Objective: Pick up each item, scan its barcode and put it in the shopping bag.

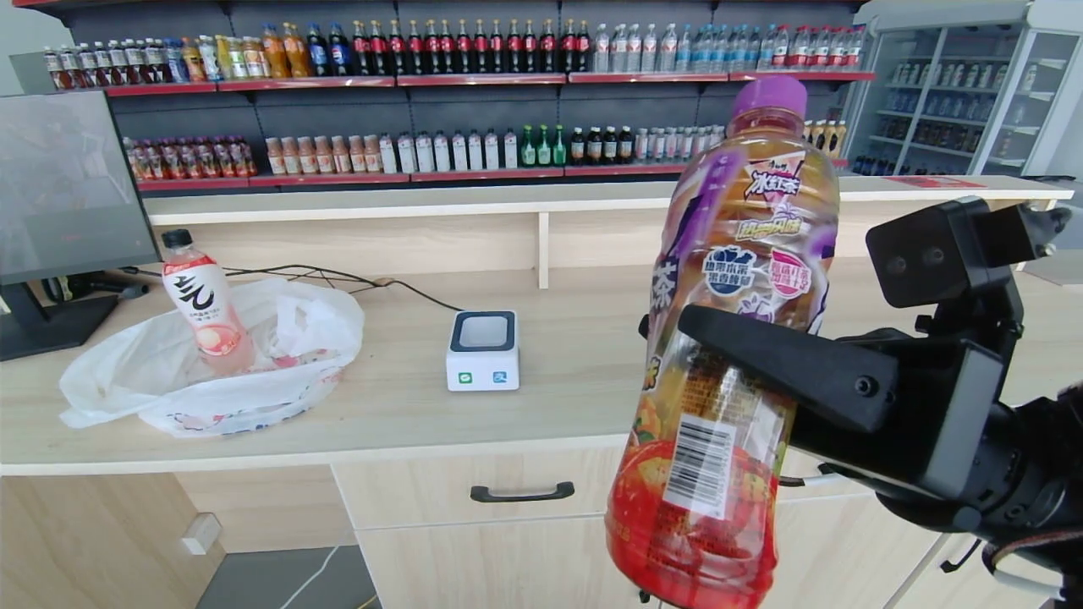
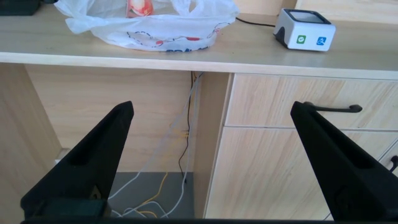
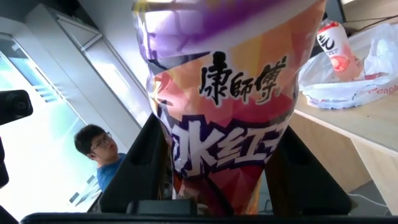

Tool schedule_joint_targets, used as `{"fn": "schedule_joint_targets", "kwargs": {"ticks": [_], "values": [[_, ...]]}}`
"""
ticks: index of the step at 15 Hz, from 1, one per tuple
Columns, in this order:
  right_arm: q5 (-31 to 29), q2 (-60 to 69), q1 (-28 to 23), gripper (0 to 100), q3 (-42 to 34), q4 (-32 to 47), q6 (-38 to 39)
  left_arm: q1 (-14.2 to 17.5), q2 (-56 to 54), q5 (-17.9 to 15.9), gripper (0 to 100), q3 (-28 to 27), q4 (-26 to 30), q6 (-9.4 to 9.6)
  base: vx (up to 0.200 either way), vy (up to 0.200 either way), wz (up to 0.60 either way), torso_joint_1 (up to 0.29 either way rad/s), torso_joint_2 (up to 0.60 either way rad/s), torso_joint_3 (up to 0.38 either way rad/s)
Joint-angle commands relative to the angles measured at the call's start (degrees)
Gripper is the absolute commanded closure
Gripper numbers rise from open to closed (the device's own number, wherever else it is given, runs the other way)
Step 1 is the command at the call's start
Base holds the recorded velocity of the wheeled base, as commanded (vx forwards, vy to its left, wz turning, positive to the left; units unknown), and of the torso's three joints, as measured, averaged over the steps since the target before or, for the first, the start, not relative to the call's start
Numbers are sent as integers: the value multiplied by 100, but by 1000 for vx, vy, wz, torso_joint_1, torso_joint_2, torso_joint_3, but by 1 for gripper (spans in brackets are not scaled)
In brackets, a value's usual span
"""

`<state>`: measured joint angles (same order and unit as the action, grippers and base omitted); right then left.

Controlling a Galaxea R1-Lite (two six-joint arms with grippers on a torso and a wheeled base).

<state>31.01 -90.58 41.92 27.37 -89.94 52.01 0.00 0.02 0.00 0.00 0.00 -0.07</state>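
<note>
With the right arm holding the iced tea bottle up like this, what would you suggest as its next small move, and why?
Probably carry the iced tea bottle leftward over the scanner, turning its barcode down to the scanner's window. The right gripper is shut on it, well off the scanner, and the barcode faces the head camera instead.

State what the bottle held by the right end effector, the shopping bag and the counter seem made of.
Bottle: clear glossy plastic, liquid showing through, printed film label. Shopping bag: thin white plastic film, crumpled, translucent. Counter: likely matte wood-grain laminate; could be wood.
</note>
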Motion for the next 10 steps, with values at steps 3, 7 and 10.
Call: {"fn": "schedule_joint_targets", "kwargs": {"ticks": [3,7,10], "values": [[1,5,0,100,-47,-6,-6,0,-2,0,0,0,0,-1,0,0,0,0,0,0],[1,-92,-9,100,-100,-6,-323,0,-2,0,0,0,0,-1,0,0,0,0,0,0],[1,-268,-53,100,-118,-6,-867,0,-2,0,0,0,0,-1,0,0,0,0,0,0]]}}
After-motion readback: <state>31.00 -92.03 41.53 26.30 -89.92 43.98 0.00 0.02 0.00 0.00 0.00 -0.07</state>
